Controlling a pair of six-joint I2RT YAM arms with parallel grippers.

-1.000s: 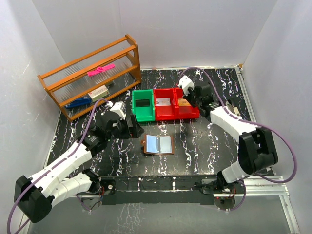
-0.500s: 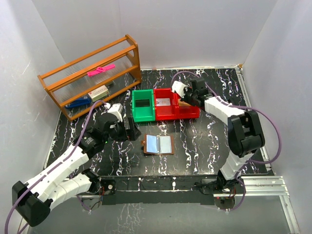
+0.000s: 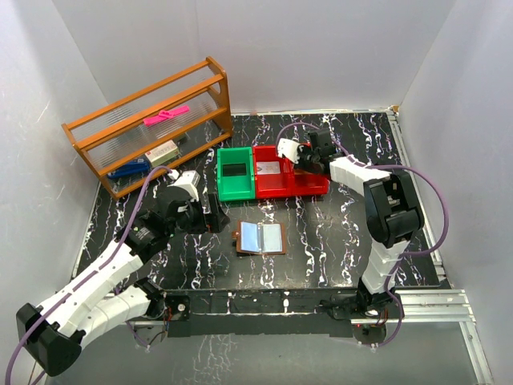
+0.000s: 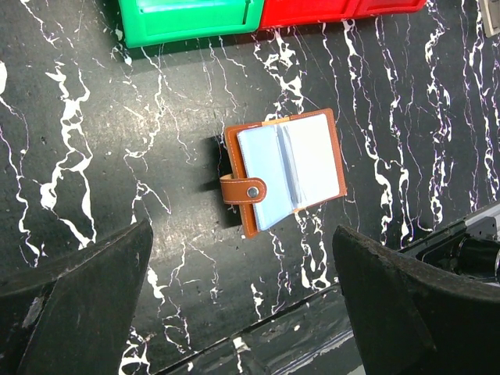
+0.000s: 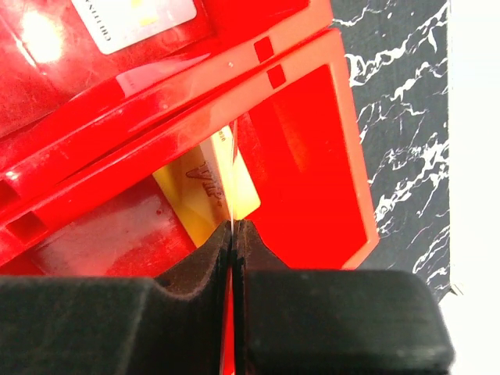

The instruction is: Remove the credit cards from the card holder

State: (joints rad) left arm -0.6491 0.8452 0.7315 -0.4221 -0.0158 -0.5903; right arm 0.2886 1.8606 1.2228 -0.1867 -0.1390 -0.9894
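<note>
The card holder lies open on the black marble table, pale blue inside, brown strap to its left. My left gripper hangs open just left of it, nothing between its fingers. My right gripper is shut over the right-hand red bin. A thin credit card, seen edge-on as a pale line, is pinched in its tips. Gold-orange card faces show on both sides of that line, down in the bin. A silver-grey card lies in the middle red bin.
A green bin with a dark card inside adjoins the red bins on their left. A wooden rack holding small items stands at the back left. White walls enclose the table.
My right gripper has turned and come down over the right red bin, staying shut. The left arm has shifted slightly; the card holder has not moved.
</note>
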